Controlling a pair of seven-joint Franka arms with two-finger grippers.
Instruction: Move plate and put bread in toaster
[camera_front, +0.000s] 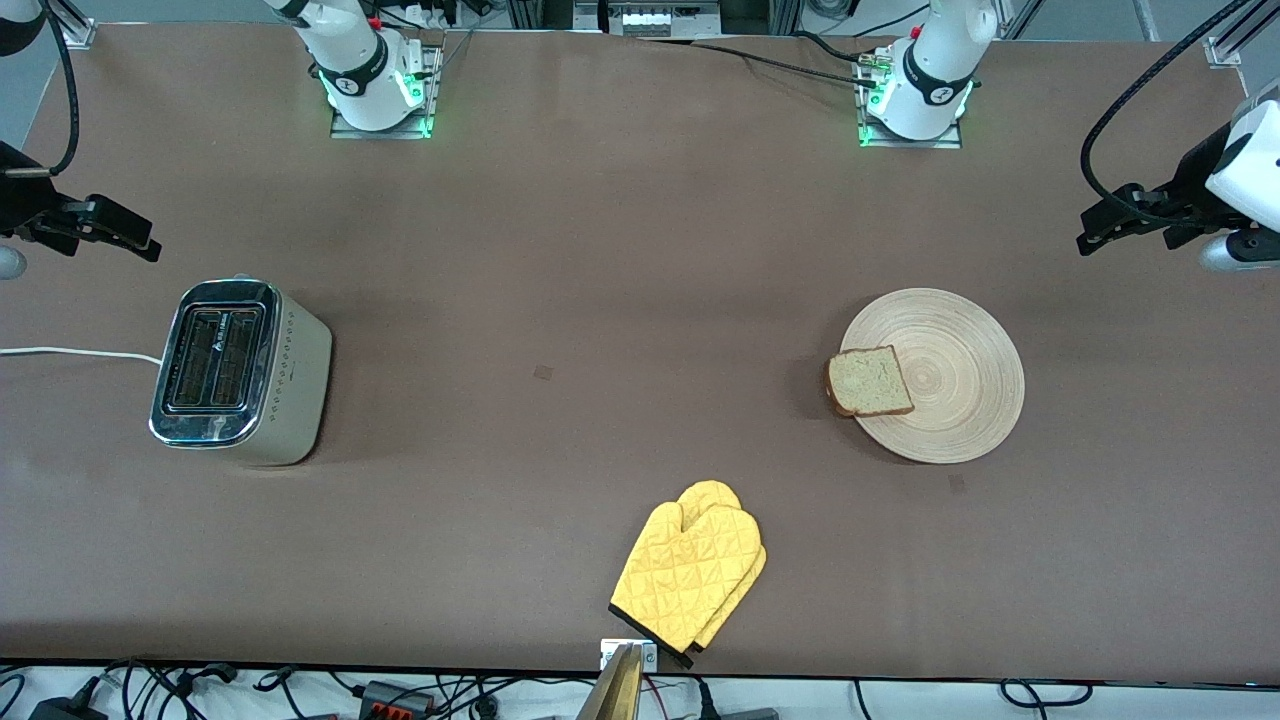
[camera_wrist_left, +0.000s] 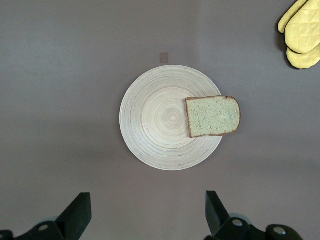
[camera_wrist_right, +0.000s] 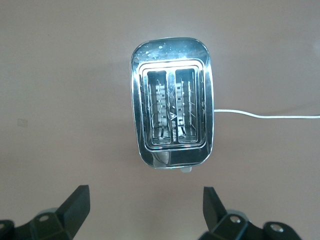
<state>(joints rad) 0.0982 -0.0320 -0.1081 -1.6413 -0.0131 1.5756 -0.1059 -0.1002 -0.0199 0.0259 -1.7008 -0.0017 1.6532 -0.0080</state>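
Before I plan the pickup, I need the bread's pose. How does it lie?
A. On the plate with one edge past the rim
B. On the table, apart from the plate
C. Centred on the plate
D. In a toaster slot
A: the bread lies flat on the plate, its crust edge overhanging the rim toward the toaster's end.

Even, diffuse overhead light — soft short shadows beside the toaster (camera_front: 240, 370) and plate (camera_front: 950, 400). Strong glare on the chrome top in the right wrist view — slots (camera_wrist_right: 172, 112) still dark and readable. Wrist views look dimmer and slightly soft.
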